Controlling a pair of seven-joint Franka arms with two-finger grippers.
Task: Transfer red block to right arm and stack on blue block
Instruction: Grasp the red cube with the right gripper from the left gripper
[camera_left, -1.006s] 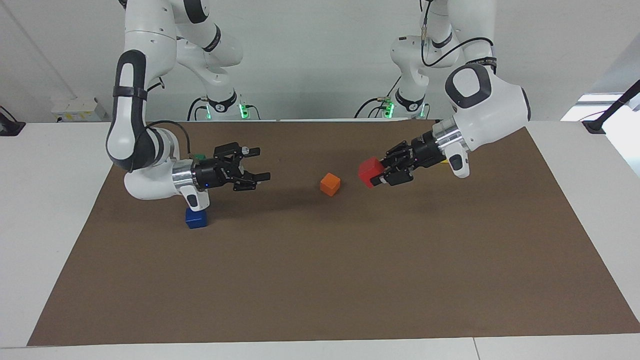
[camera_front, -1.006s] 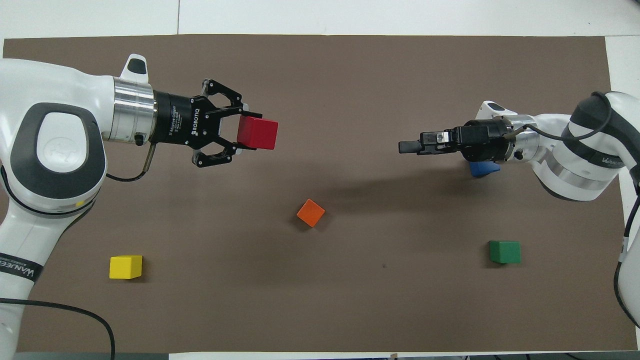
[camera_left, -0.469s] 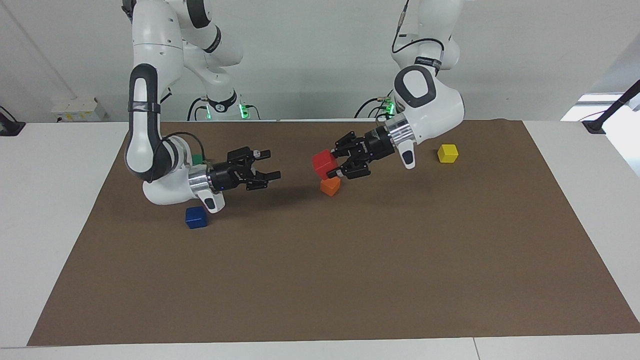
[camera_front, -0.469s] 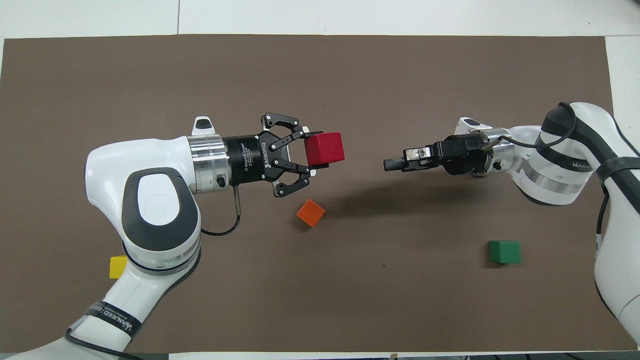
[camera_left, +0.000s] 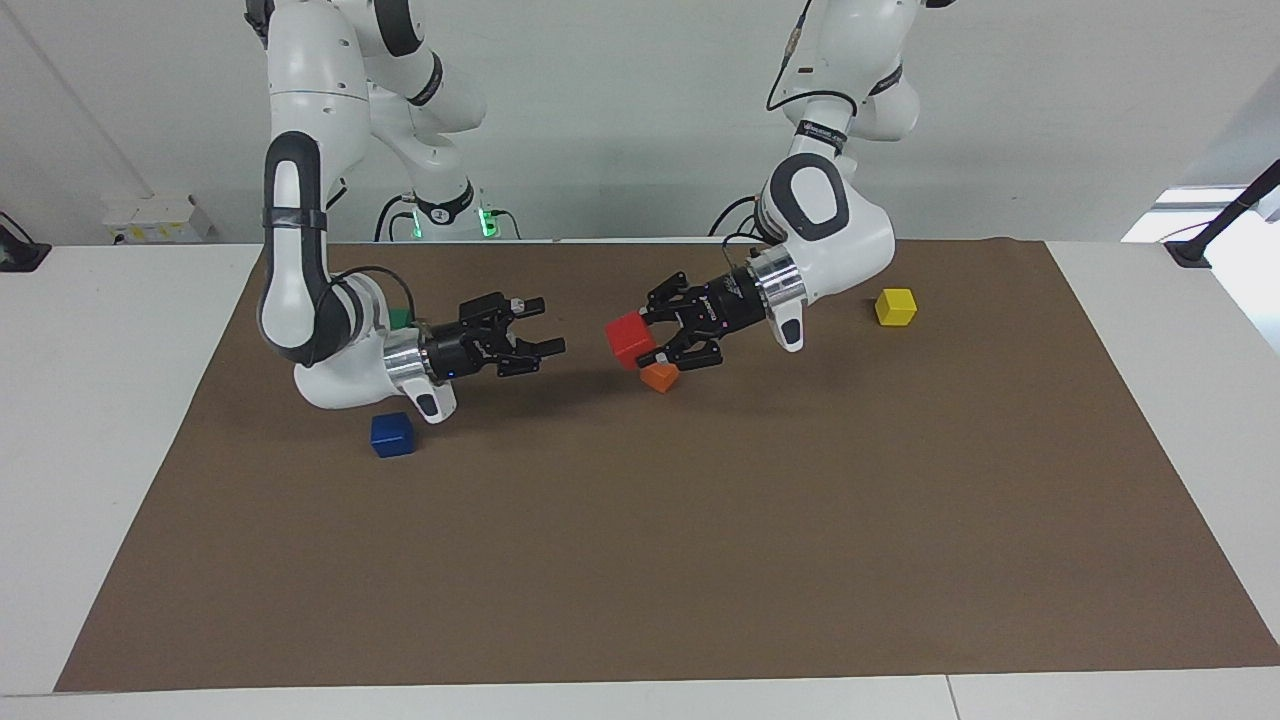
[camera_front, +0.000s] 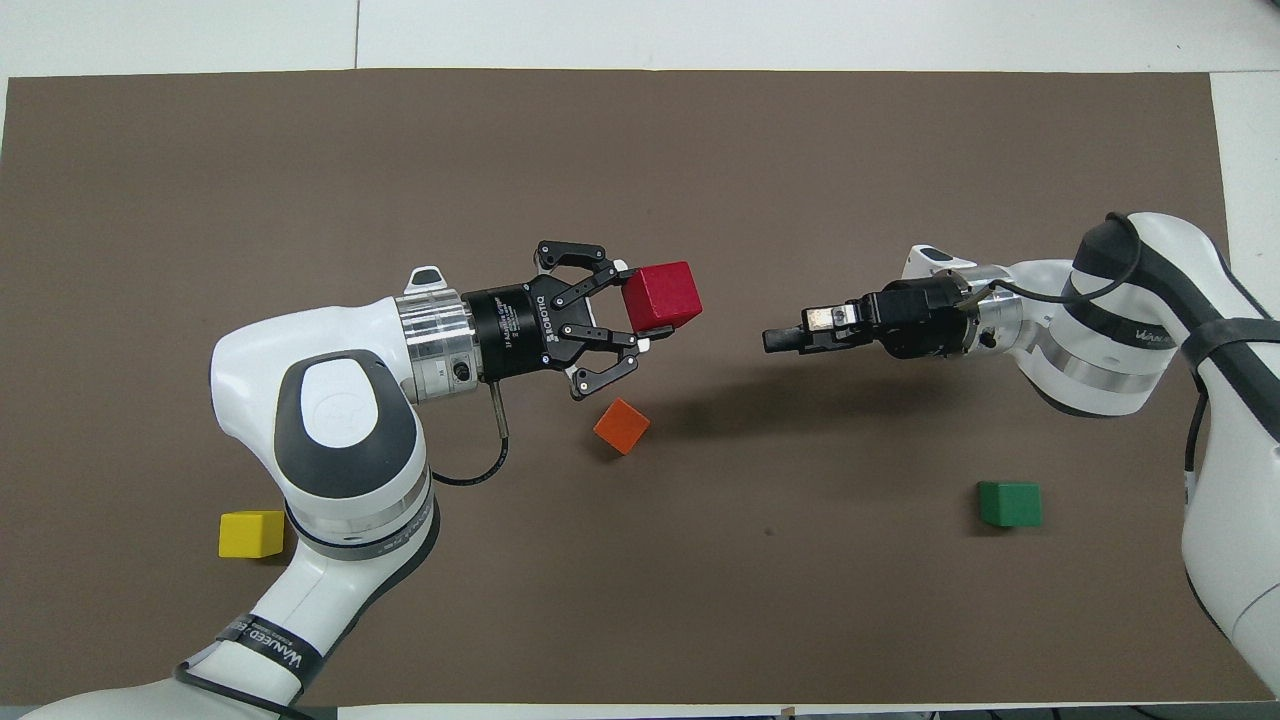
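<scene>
Two high cameras are covering one bench (camera_left: 90, 420) for you.
One is looking across at the robots from a raised spot, taking in the back wall; the other is looking steeply down from the robots' own end. Both are sharing the whole brown mat (camera_left: 640, 560) (camera_front: 640, 140), half a turn apart.
</scene>
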